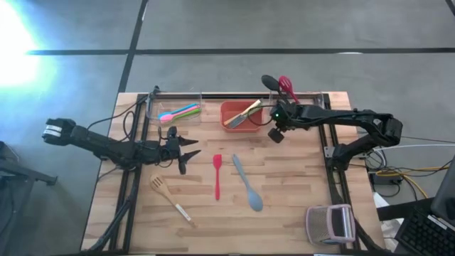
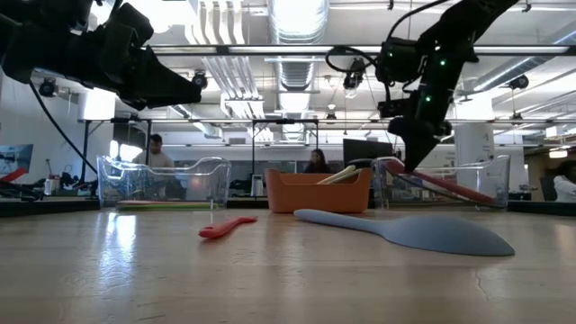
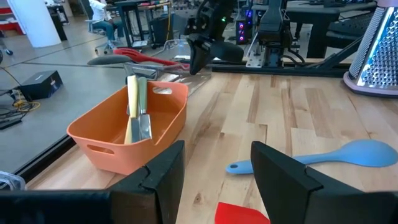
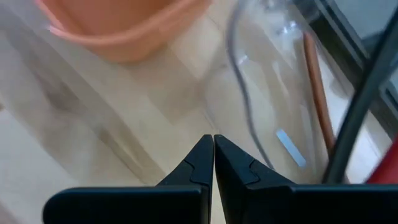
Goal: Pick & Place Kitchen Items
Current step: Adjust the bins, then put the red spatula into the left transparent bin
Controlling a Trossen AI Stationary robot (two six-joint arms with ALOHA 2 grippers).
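Note:
Three kitchen items lie flat on the wooden table: a red spatula (image 1: 217,176), a grey-blue spoon (image 1: 247,183) and a pale wooden slotted spatula (image 1: 169,198). Wood and green utensils lean in the orange bin (image 1: 240,115). Pink, green and blue ones lie in the left clear bin (image 1: 175,111). A black spoon and a red utensil (image 1: 286,85) stick out of the right clear bin (image 4: 273,74). My right gripper (image 4: 213,142) hangs shut and holds nothing, pointing steeply down over the table between the orange bin and the right clear bin. My left gripper (image 1: 193,148) is open and holds nothing, left of the red spatula.
A metal grater (image 1: 330,222) stands at the near right corner. Black rails run along the table's left, right and far edges. Bare wood shows between the loose utensils and the bins. People sit in the room beyond the table.

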